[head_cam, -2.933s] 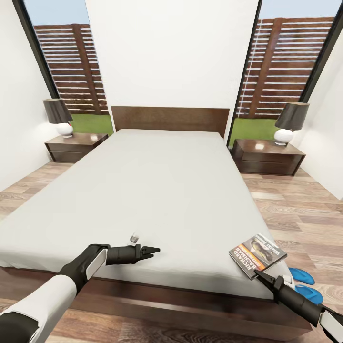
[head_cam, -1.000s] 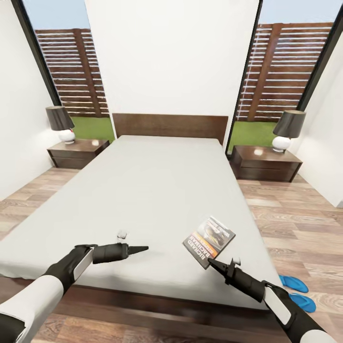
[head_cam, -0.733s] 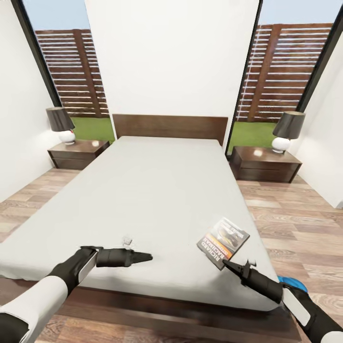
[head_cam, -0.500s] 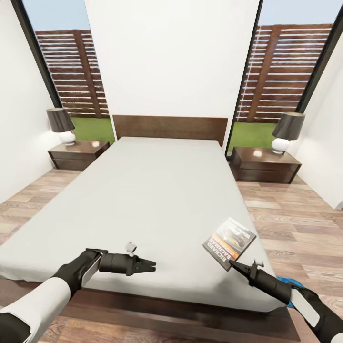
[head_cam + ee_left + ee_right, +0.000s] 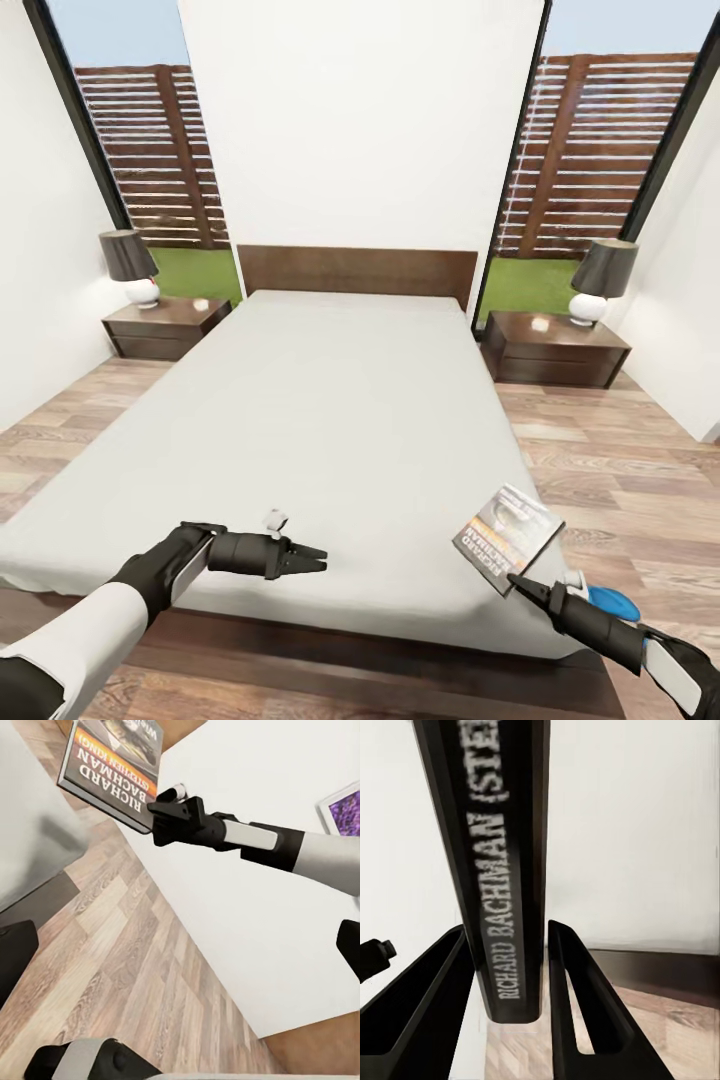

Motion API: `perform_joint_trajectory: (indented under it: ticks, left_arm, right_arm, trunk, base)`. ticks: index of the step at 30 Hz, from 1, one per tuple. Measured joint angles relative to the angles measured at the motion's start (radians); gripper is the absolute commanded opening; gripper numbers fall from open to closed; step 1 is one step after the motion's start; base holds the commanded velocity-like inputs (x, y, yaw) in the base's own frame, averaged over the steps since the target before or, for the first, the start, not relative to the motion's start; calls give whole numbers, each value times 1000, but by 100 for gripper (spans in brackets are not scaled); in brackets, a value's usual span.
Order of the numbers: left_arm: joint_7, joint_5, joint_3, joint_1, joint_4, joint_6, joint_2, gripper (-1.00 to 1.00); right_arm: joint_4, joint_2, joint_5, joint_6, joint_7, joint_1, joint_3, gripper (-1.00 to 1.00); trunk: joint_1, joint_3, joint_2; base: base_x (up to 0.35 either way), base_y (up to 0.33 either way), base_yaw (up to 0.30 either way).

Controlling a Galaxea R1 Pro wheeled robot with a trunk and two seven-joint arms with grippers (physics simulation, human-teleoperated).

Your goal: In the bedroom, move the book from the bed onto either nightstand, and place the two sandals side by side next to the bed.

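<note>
- Grey-covered book point(image 5: 508, 539) now sits pinched by its spine edge in the right claw point(image 5: 520, 584), raised off the mattress and still held near the bed's point(image 5: 340, 420) right corner.
- Between the right claw's fingers point(image 5: 577, 1020), the spine stands gripped on both sides.
- Ahead of that claw and well apart stands the right nightstand point(image 5: 555, 350), the likely drop-off.
- Just below and beside the claw, a blue sandal point(image 5: 612, 602) lies on the floor.
- Left claw point(image 5: 312, 559) hovers over the bed's foot edge, wide open, holding nothing.
</note>
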Motion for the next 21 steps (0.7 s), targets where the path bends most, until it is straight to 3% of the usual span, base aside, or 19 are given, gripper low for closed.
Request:
perform_joint_trajectory:
  ticks: [4,12,21]
  left_arm:
    - [2,0,-1,0,0,1,-1,100]
    - [7,1,-1,0,0,1,-2,100]
    - [67,0,-1,0,26,1,-6,100]
  right_arm:
    - [4,0,55,-17,0,0,0,-100]
    - [11,0,65,-18,0,0,0,-100]
    - [18,0,65,-19,0,0,0,-100]
  trunk:
    - [-15,13,28]
    - [-46,38,84]
    - [-81,66,147]
  base:
    - [0,0,0]
    - [0,0,0]
    - [0,0,0]
